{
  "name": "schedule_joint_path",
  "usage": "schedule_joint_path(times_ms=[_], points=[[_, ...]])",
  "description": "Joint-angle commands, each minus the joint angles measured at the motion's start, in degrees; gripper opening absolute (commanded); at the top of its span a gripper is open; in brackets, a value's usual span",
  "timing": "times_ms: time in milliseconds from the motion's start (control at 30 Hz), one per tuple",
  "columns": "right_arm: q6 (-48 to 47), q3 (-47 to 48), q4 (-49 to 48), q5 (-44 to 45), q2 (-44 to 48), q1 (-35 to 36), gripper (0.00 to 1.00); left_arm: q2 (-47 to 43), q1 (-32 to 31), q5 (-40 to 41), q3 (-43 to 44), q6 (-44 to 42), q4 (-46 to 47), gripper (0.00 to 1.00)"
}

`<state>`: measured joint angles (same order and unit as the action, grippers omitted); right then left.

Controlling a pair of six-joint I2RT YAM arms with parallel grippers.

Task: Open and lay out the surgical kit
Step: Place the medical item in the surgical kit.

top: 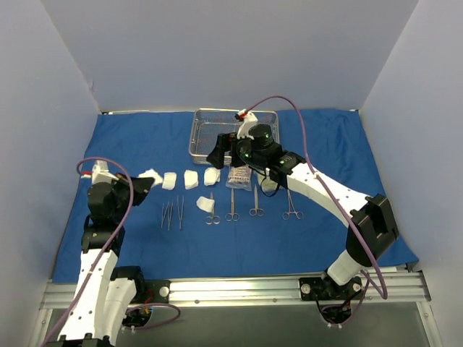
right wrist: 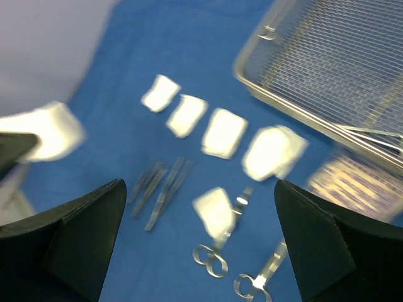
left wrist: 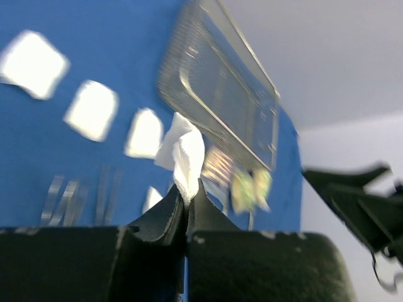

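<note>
Left gripper (left wrist: 187, 192): jaws clamped on a gauze pad (left wrist: 186, 157), over the left part of the drape (top: 130, 137). Loose pads (top: 190, 179) in a row; tweezers (top: 172, 215) and forceps (top: 256, 204) nearer. Right gripper (right wrist: 198, 189): jaws wide apart, at the front edge of the tray (top: 197, 137).

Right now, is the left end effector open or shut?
Shut: in the left wrist view, the left end effector pinches the lower edge of a white gauze pad.
</note>
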<state>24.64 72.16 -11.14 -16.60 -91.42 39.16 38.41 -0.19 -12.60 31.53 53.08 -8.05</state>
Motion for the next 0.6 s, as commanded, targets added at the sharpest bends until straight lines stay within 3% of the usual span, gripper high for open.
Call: schedule_joint_path(times_ms=[0, 67, 167, 567], points=[[-4.3, -1.3, 5.1, 5.1, 2.2, -0.1, 1.00, 2.0, 8.9, 0.7, -1.3, -2.1, -3.0, 0.02], [-5.7, -1.1, 6.6, 5.3, 1.1, 0.7, 1.00, 4.3, 12.3, -1.9, -3.5, -1.8, 4.7, 0.02], [-7.1, -0.6, 8.3, 3.7, -0.8, 1.6, 1.00, 9.6, 14.2, 3.2, -4.5, -1.0, 12.9, 0.02], [-10.6, 0.6, 10.3, 3.5, -2.6, 2.7, 1.00, 32.7, 22.8, 0.6, 3.5, 1.1, 32.1, 0.02]])
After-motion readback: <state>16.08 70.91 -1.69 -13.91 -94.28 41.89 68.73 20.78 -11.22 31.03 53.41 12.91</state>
